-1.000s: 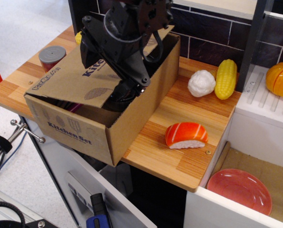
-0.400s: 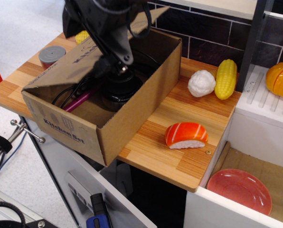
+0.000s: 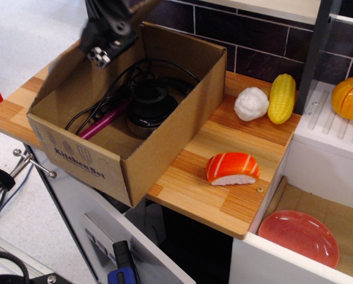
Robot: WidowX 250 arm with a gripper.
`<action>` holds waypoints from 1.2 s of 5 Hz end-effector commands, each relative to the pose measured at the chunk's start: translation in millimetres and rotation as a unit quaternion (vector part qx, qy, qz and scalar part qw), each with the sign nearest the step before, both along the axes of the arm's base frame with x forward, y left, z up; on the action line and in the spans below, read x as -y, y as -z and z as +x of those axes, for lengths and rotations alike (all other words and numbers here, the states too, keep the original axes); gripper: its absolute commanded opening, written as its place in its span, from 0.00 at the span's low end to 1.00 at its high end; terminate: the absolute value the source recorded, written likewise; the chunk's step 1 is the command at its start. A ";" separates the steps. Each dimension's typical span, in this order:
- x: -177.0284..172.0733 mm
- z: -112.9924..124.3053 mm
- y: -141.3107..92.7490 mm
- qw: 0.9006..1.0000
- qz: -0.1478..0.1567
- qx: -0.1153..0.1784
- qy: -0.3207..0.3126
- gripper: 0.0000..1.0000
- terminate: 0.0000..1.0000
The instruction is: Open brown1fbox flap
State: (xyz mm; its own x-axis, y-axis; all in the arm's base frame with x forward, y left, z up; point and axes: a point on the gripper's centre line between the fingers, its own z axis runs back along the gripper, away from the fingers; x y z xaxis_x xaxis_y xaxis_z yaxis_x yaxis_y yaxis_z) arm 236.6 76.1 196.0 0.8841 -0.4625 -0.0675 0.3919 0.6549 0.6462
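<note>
The brown1fbox (image 3: 135, 160) stands on the left of the wooden counter, with dark blue "Kitchen Set" lettering on its front wall. Its top is open. Black cables, a black round item and a pink stick lie inside. The flap (image 3: 67, 71) on the far left long edge stands raised, about upright, with its plain inner face toward the camera. My gripper (image 3: 107, 36) is at the flap's upper edge at the top left. It is blurred and partly cut off by the frame. I cannot tell whether its jaws are open or shut.
A salmon sushi piece (image 3: 232, 168) lies on the counter (image 3: 224, 204) right of the box. A white cauliflower (image 3: 251, 103) and a corn cob (image 3: 281, 97) lie by the dark tile wall. An orange pumpkin (image 3: 349, 97) sits on a white rack. A red plate (image 3: 298, 235) lies lower right.
The flap has swung up from lying over the box to standing at its left edge. The arm moved up and left, uncovering the box's inside.
</note>
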 end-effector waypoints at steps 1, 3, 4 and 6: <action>-37.1 0.1 -29.1 0.996 0.045 0.016 0.080 1.00 0.00; -92.2 9.1 -41.6 0.985 0.032 -0.022 0.170 1.00 0.00; -118.7 12.9 -42.6 0.978 0.022 -0.048 0.202 1.00 0.00; -162.2 8.9 -9.7 0.974 -0.035 -0.070 0.211 1.00 0.00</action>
State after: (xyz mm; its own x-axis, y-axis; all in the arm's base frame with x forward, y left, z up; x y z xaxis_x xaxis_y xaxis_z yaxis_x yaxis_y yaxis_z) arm 241.6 238.6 182.9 0.6042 -0.7914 -0.0930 0.7249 0.4974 0.4767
